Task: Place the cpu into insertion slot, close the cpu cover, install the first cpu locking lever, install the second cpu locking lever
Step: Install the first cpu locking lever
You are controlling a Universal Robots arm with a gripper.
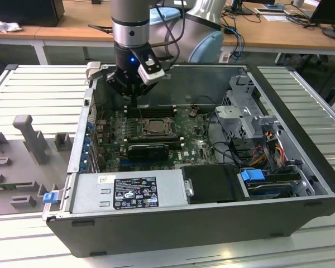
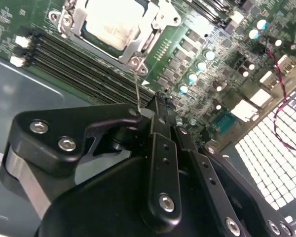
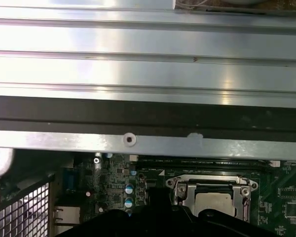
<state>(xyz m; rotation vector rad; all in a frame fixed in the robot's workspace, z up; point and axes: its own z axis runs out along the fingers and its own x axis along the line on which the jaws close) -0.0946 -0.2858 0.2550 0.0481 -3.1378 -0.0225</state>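
The cpu [image 2: 113, 22], a pale silver square, lies in the insertion slot [image 1: 154, 127] on the green motherboard. The grey cpu cover [image 2: 144, 35] lies flat around it, also seen as the cpu cover [image 3: 213, 184] framing the cpu [image 3: 214, 203]. A thin wire locking lever [image 2: 136, 86] rises from the cover's corner to my black gripper [image 2: 147, 109]. The fingertips meet beside the lever's end. In the exterior view my gripper [image 1: 133, 99] hangs just beyond the slot's far edge, over the memory slots.
Long black memory slots [image 2: 84, 69] run beside the socket. A ridged black card [image 1: 148, 149] lies in front of it, a power supply [image 1: 128, 192] nearer still. The drive cage [image 1: 251, 114] with cables is at the exterior view's right. The case wall [image 3: 138, 143] stands close.
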